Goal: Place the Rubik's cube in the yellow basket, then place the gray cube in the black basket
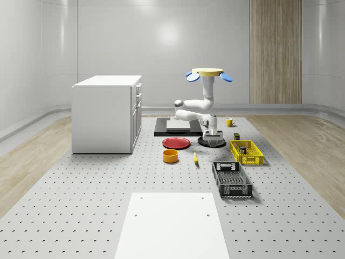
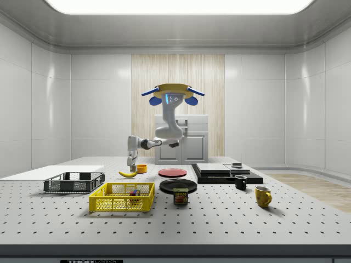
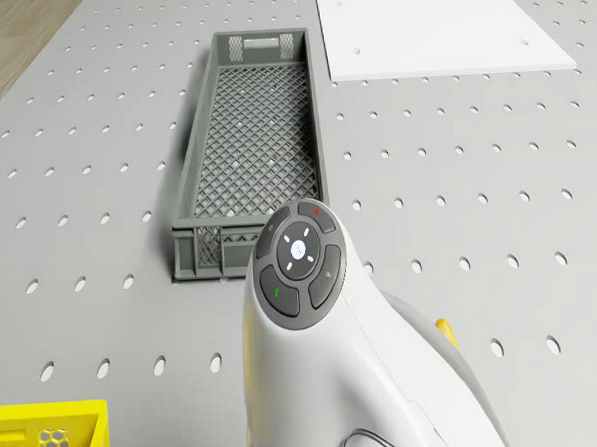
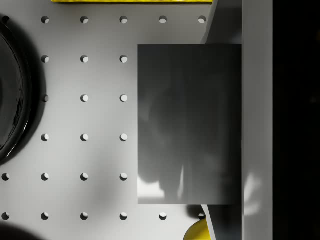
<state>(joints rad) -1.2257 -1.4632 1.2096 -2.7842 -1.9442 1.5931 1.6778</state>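
The Rubik's cube [image 2: 133, 193] lies inside the yellow basket [image 2: 122, 198] [image 1: 246, 152]. The black basket [image 1: 232, 179] [image 3: 189, 179] stands on the table beside it, with nothing in it. The drone [image 1: 207, 73] hovers over the table's far half, its arm bent downward. My gripper [image 1: 212, 136] [image 2: 131, 164] hangs just above the table between the black plate and the banana. In the wrist view the gray cube [image 4: 189, 124] looms large against one finger [image 4: 257, 120], well above the holes of the table. The gripper is shut on it.
A black plate [image 4: 10, 95], red plate [image 1: 177, 142], orange bowl [image 1: 170, 156] and banana [image 1: 195, 157] lie near the gripper. A white cabinet [image 1: 106, 113] stands at the whole-scene view's left. A black platform [image 1: 178, 127], can [image 2: 180, 196] and two mugs [image 2: 262, 196] are also there.
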